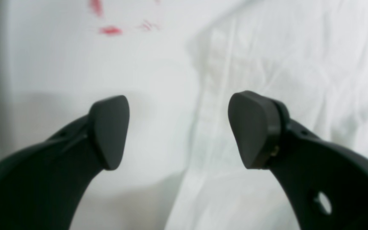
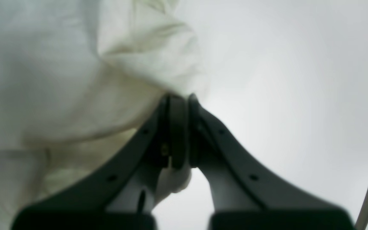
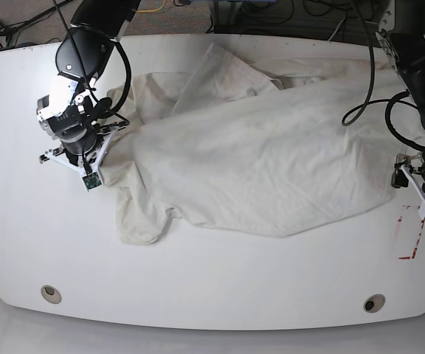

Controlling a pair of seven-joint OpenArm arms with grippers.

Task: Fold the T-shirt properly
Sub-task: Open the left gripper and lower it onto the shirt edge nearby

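pinching the t-shirt (image 2: 75, 95) edge, right end effector (image 2: 178, 102) clamped; left end effector (image 1: 177, 131) gapes beside its hem

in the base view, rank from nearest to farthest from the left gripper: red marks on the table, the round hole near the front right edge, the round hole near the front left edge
From the left gripper:
1. Red marks, just in front of it.
2. Front right hole, farther toward the table's front edge.
3. Front left hole, across the table, on the right arm's side.
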